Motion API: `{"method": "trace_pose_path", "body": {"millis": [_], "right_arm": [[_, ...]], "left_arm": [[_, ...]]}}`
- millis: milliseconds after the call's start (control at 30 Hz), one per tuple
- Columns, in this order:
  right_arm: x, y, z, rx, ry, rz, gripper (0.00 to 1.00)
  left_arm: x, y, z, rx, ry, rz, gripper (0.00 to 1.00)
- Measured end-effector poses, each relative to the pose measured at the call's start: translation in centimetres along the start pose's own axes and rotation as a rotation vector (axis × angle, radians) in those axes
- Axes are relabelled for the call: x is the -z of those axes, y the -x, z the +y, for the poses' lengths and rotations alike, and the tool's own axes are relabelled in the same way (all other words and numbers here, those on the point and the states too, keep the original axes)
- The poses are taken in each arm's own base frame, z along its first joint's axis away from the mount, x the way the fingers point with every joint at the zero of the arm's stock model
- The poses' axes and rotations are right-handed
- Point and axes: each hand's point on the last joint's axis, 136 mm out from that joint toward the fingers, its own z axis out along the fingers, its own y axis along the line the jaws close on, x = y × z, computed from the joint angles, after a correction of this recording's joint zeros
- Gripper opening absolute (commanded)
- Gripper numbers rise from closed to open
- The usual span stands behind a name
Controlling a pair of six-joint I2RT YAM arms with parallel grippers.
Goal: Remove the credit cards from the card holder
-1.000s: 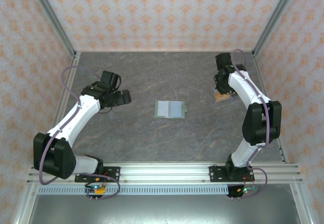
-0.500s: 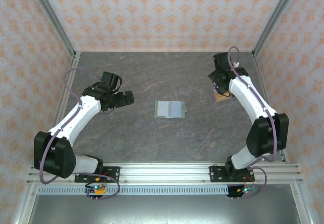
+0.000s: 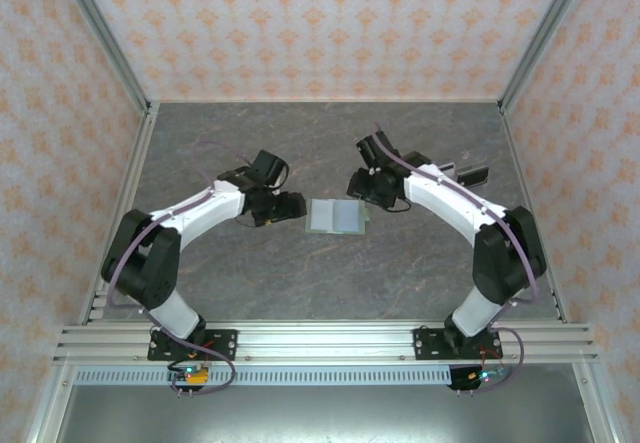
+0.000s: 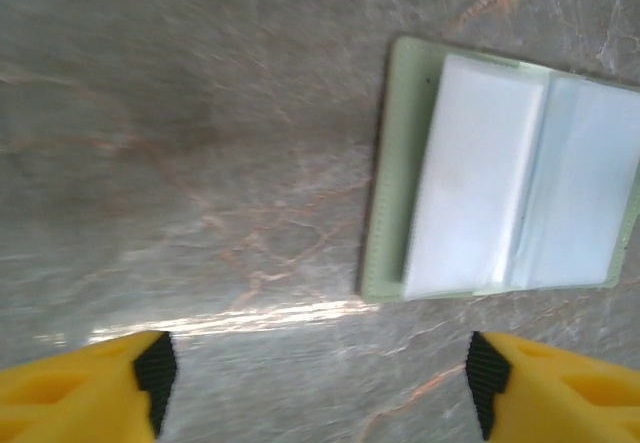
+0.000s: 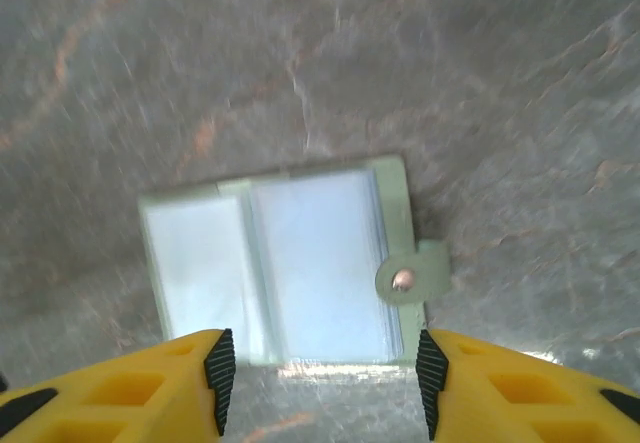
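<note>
You are looking at the card holder (image 3: 337, 216) lying open and flat at the middle of the grey, marble-veined table (image 3: 300, 143). It is a thin sage-green rectangle with glossy pale blue-grey pockets and a rounded tab (image 5: 428, 263) carrying a metal snap. The plastic is glaring white, so you cannot tell whether any card is sitting inside.

The left gripper (image 3: 296, 206) is hanging just beside its left edge, its yellow, black-padded fingers (image 4: 155, 368) spread wide and holding nothing. The right gripper (image 3: 362, 195) is hovering at its right edge, jaws apart and empty, its wrist view blurring. A dark card (image 3: 472, 174) is lying near the right wall, too small to read.
</note>
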Motion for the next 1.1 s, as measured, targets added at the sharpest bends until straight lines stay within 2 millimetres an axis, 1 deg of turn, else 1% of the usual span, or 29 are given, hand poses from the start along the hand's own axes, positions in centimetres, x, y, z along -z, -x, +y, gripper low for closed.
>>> {"method": "trace_pose_path", "body": {"millis": [100,133,200,333,400,467,633,700,800,900,1033,1100], "right_arm": [[-1.1,-1.7,0.0,0.034,-0.009,0.048,0.43],[-1.5,-2.2,-0.1,0.042,-0.016,0.064,0.4],[-2.2,-3.2,-0.5,0.053,-0.029,0.094,0.37],[-3.9,-4.3,-1.1,0.059,-0.063,0.138,0.36],[-4.5,-4.5,-1.3,0.059,-0.075,0.151,0.36],[-5.1,-4.7,-1.4,0.058,-0.081,0.161,0.32],[-6.8,-5.4,-1.9,0.063,-0.099,0.196,0.3],[-7.4,-5.6,-2.2,0.062,-0.112,0.209,0.3],[-7.8,-5.8,-2.3,0.062,-0.119,0.217,0.28],[-7.8,-5.7,-2.2,0.063,-0.116,0.214,0.25],[-7.9,-5.7,-2.1,0.065,-0.113,0.218,0.23],[-8.0,-5.7,-2.0,0.065,-0.109,0.221,0.21]], "left_arm": [[-1.5,-0.1,-1.0,0.016,-0.019,0.024,0.56],[-1.9,0.0,-1.2,0.024,-0.023,0.029,0.54],[-2.4,0.3,-1.7,0.031,-0.034,0.031,0.54],[-3.4,1.0,-2.4,0.045,-0.051,0.04,0.48],[-3.9,1.1,-2.7,0.052,-0.06,0.05,0.43],[-4.4,1.0,-2.8,0.056,-0.064,0.061,0.4],[-5.0,0.5,-3.0,0.055,-0.071,0.088,0.35],[-5.2,0.5,-3.1,0.054,-0.073,0.094,0.31],[-5.4,0.5,-3.2,0.053,-0.075,0.097,0.27],[-5.6,0.5,-3.3,0.053,-0.078,0.103,0.2],[-5.8,0.3,-3.4,0.055,-0.087,0.118,0.17],[-6.0,0.3,-3.5,0.056,-0.088,0.124,0.14]]}}
